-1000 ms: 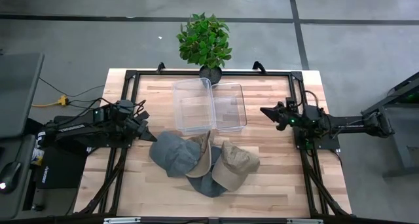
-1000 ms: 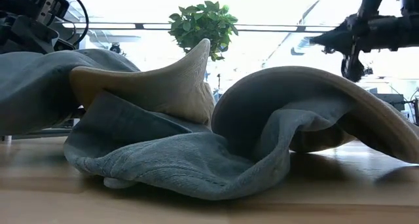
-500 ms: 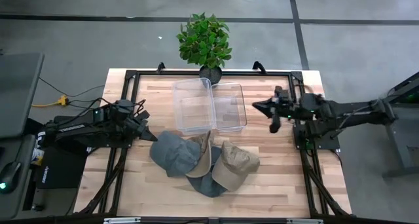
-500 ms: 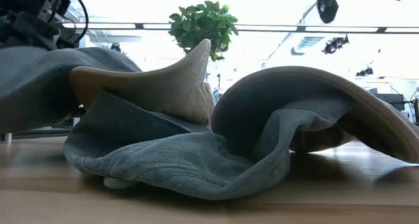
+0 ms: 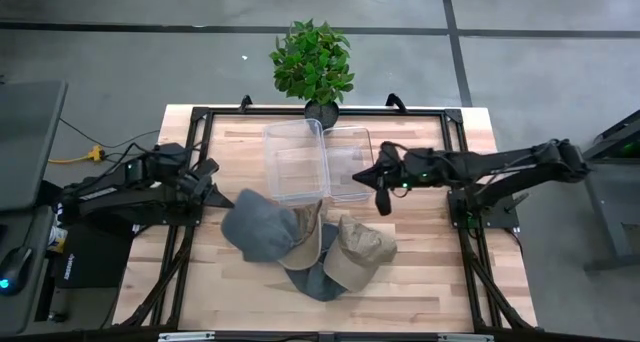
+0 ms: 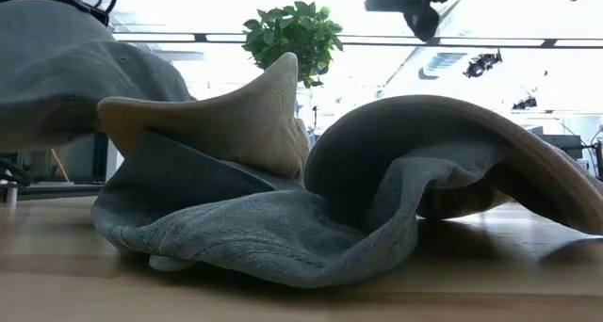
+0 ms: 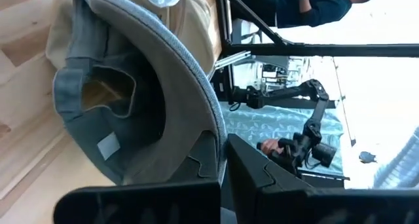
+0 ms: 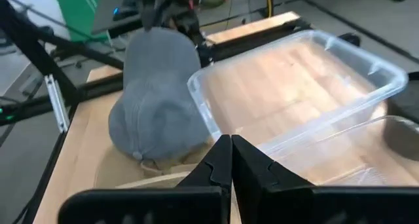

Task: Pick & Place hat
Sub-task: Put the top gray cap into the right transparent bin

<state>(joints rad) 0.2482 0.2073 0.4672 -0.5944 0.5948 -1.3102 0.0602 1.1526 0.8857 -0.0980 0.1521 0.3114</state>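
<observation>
Hats lie heaped on the surface's near half: a grey-blue hat (image 5: pixel 318 278) flattened at the bottom at about 6 o'clock, a tan cap (image 5: pixel 357 250) on top of it toward 5 o'clock, and a cream cap (image 5: pixel 306 232) wedged between them and the grey hat (image 5: pixel 256 225) at about 8 o'clock. In the low view that grey hat (image 6: pixel 66 72) hangs clear of the wood at the far left, its brim side raised, so it looks lifted rather than resting.

The left pincer (image 5: pixel 212 186) sits at the grey hat's 10 o'clock edge, clenched on its rim; the left wrist view shows the hat's open underside (image 7: pixel 124 99) hanging just past the fingers (image 7: pixel 252 175). The left arm reaches in low from 9 o'clock, nearly level.

Beyond the pile, toward 12 o'clock, two clear bins (image 5: pixel 318 162) stand side by side. The likely drop point lies at roughly 1 o'clock from the held hat, just beside it, so the coming move is a release back onto the heap, the hat's long axis running brim-to-crown toward 4 o'clock.

The right pincer (image 5: pixel 382 178) hovers over the right bin's 3 o'clock edge, its fingers (image 8: pixel 219 162) pressed together on nothing, arm stretched out long from 3 o'clock. A potted plant (image 5: pixel 312 62) stands at the far edge.
</observation>
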